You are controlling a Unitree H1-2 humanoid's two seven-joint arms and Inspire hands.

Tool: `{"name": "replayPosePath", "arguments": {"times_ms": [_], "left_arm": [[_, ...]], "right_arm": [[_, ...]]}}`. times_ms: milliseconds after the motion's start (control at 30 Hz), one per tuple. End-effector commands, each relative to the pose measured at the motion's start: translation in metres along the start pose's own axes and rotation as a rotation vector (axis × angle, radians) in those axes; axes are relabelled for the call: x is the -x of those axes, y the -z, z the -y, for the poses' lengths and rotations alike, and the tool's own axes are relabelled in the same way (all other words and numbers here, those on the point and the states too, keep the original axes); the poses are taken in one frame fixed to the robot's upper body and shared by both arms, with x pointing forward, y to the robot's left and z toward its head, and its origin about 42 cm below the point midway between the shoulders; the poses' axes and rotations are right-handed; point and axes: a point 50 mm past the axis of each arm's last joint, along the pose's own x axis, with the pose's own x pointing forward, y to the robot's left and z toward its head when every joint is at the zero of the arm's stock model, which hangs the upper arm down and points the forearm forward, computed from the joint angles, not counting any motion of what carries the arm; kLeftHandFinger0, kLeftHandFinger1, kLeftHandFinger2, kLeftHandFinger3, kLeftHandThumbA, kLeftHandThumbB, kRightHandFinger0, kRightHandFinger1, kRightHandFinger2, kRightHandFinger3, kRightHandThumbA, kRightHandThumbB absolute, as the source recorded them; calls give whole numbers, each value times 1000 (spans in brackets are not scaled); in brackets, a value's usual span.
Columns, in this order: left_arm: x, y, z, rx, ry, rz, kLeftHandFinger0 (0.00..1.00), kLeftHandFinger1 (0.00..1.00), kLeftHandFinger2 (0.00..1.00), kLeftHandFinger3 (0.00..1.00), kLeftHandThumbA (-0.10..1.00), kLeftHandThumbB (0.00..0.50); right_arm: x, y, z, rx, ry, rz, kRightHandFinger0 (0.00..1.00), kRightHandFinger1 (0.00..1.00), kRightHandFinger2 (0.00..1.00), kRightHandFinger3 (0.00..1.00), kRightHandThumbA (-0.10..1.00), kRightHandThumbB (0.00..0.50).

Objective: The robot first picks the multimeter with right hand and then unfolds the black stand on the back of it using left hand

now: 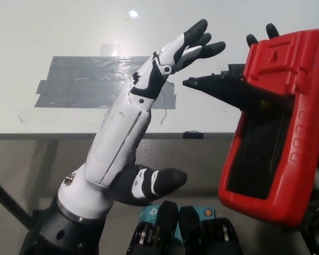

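Raised in the middle of the head view, the white left robot hand [128, 123] holds nothing: its fingers [194, 41] are stretched out and slightly spread, their dark tips pointing up and to the right, while the thumb sticks out separately lower down, toward the bottom centre. Those fingertips sit just above and to the right of the tip of the black stand [228, 90], close to it but with a sliver of pale desk showing between, so they look apart rather than touching. That stand juts out leftward as a flat dark wedge from the back of the red multimeter [279, 133], hinged partway open and angled away from the case. With its back facing the camera, the multimeter is held upright and a little tilted at the right side of the view, above the desk edge, its dark recessed back panel visible below the stand. Behind it, the black right robot hand [259, 36] grips it; only dark fingertips peek over the top edge and a bit of black shows at the lower right, the rest being hidden by the case. Beyond both lies the white desk [53, 32], bearing a patch of grey tape [80, 79] under the left arm
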Motion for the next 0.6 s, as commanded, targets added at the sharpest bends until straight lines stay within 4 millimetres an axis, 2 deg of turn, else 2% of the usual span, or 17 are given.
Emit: {"name": "replayPosePath", "arguments": {"times_ms": [0, 67, 200, 233, 367, 400, 467, 567], "left_arm": [[-4, -4, -4, -15, -2, 40, 1000, 936, 857, 1000, 1000, 400], [-4, -5, -4, -8, 3, 37, 1000, 932, 859, 1000, 1000, 399], [-5, -8, -3, -7, -1, 60, 1000, 855, 836, 1000, 1000, 369], [-4, -9, -2, -4, -3, 64, 1000, 850, 834, 1000, 1000, 379], [-3, -15, -1, -9, -2, 84, 1000, 813, 820, 1000, 1000, 359], [-3, -16, -1, -15, -3, 89, 1000, 811, 821, 1000, 1000, 355], [-2, -18, -1, -17, -4, 101, 1000, 780, 812, 1000, 1000, 333], [-2, -22, 0, -1, -7, 96, 1000, 757, 795, 1000, 1000, 348]], "right_arm": [[-5, -8, -23, -38, -136, 54, 0, 0, 93, 84, -100, 178], [-4, -10, -24, -25, -153, 52, 0, 0, 90, 71, -100, 174], [-7, -12, -24, -12, -157, 50, 0, 0, 96, 50, -100, 166], [-7, -13, -24, -15, -155, 51, 0, 0, 106, 43, -100, 168], [-7, -13, -21, -15, -146, 54, 0, 0, 354, 54, -100, 160], [-7, -14, -20, 0, -140, 56, 0, 0, 369, 61, -100, 160], [-7, -14, -19, 8, -119, 61, 0, 0, 359, 87, -100, 170], [-7, -14, -19, 9, -117, 61, 0, 0, 333, 107, -100, 162]]}}
